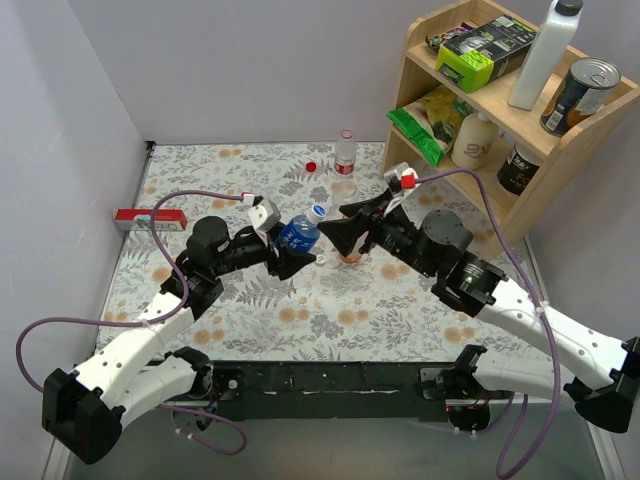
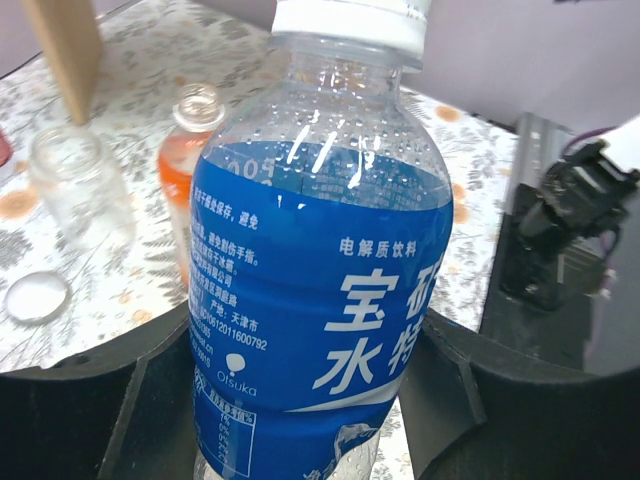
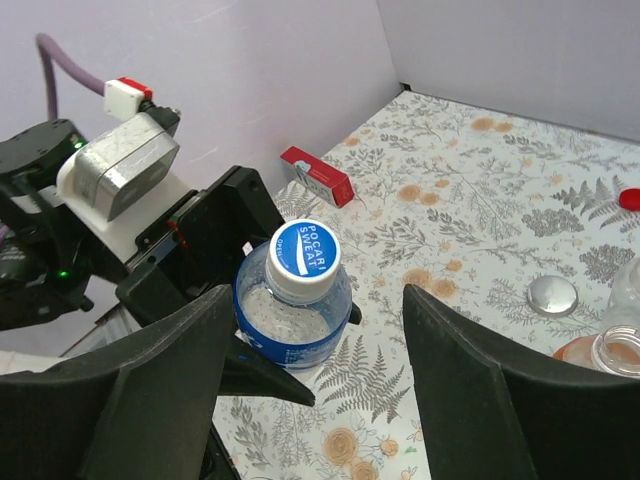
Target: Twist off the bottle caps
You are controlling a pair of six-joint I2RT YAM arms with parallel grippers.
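Observation:
My left gripper [image 1: 288,248] [image 2: 315,400] is shut on the blue-labelled bottle [image 1: 298,234] [image 2: 320,300], held off the table and tilted. Its bluish-white cap [image 1: 318,211] [image 3: 305,248] sits on the neck. My right gripper [image 1: 335,222] [image 3: 315,300] stands open, its fingers apart just short of that cap without touching it. The orange-liquid bottle [image 2: 185,150] [image 3: 600,355] and the squat clear bottle [image 1: 343,188] [image 2: 75,190] stand uncapped. A silver-white cap [image 2: 37,297] [image 3: 553,293] and a red cap [image 1: 311,166] [image 3: 630,198] lie on the table. The clear red-labelled bottle [image 1: 345,150] stands at the back.
A wooden shelf [image 1: 560,150] at the right holds a tall white bottle [image 1: 545,50], a can, packets and a cream bottle. A red box [image 1: 150,218] [image 3: 316,175] lies by the left wall. The floral tabletop [image 1: 250,330] lies between the arms.

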